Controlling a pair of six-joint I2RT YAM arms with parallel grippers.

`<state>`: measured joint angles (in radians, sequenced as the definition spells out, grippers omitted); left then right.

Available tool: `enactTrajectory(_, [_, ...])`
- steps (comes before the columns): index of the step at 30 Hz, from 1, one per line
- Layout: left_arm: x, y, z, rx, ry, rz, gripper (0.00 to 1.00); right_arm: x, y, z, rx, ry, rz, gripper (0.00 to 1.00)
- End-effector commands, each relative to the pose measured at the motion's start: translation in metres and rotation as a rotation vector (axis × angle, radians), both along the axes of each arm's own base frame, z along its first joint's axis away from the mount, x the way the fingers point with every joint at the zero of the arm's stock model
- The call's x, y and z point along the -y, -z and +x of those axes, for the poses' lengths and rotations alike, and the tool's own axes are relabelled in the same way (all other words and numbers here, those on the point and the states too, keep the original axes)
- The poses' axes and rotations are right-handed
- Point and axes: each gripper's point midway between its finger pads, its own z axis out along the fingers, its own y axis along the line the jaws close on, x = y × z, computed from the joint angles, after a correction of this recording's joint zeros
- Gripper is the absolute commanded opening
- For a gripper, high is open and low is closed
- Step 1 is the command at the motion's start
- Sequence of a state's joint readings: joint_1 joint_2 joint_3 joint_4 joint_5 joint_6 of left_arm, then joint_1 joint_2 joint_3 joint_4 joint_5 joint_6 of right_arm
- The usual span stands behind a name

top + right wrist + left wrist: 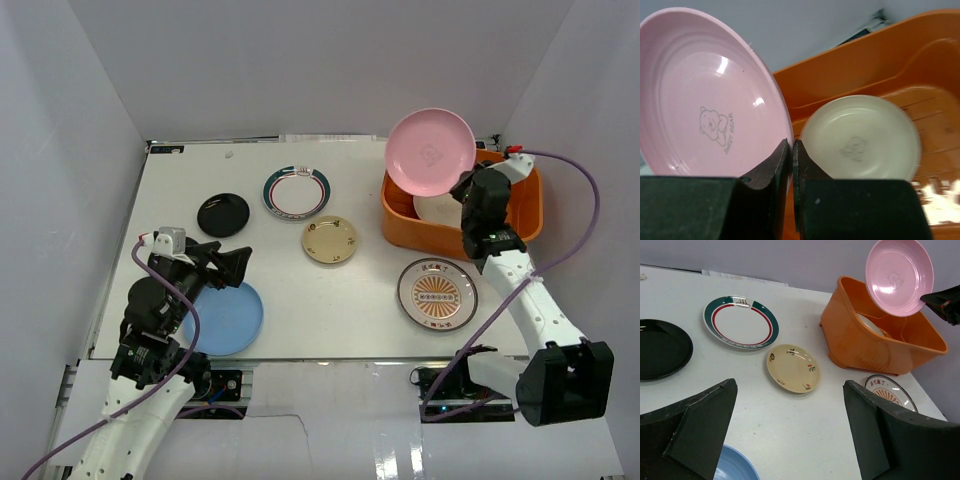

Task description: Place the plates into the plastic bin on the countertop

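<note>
Right gripper pinches pink plate — tilted; orange bin below.

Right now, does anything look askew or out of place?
Only the pink plate: it is tilted steeply in the air above the plastic bin, pinched at its edge by the right gripper. Nothing else stands out.

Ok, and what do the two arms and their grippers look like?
The left arm and right arm have white links and black joint housings; a purple cable trails along each. The left gripper and right gripper have matte black, wedge-shaped fingers.
</note>
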<state>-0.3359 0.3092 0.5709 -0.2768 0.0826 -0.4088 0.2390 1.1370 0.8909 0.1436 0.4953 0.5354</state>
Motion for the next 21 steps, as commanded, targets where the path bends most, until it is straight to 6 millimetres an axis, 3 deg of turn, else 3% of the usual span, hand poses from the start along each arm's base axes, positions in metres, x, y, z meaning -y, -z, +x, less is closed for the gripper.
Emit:
enactTrajectory(1, [0.001, -0.017, -0.006, 0.045, 0.019, -0.019, 0.98, 0.046, 0.009, -0.007, -0.101, 0.037, -0.137, 0.08])
enactTrajectory(5, [0.002, -0.016, -0.007, 0.042, 0.022, -0.018, 0.98, 0.102, 0.052, -0.005, -0.208, 0.145, -0.081, 0.08])
enactTrajectory(10, [0.002, -0.016, -0.007, 0.041, 0.022, -0.019, 0.98, 0.111, 0.094, 0.001, -0.325, 0.131, -0.051, 0.08])
enactTrajectory(16, [0.004, -0.016, -0.008, 0.041, 0.03, -0.02, 0.98, 0.107, 0.122, 0.009, -0.423, 0.091, -0.039, 0.12])
enactTrajectory(18, [0.004, -0.016, -0.007, 0.039, 0.031, -0.021, 0.98, 0.106, 0.121, 0.009, -0.423, 0.091, -0.039, 0.33])
enactTrajectory(19, [0.004, -0.015, -0.007, 0.038, 0.03, -0.02, 0.98, 0.107, 0.116, 0.01, -0.412, 0.091, -0.04, 0.51])
enactTrajectory(21, [0.005, -0.014, -0.006, 0.035, 0.031, -0.019, 0.98, 0.103, 0.103, 0.009, -0.384, 0.074, -0.036, 0.6])
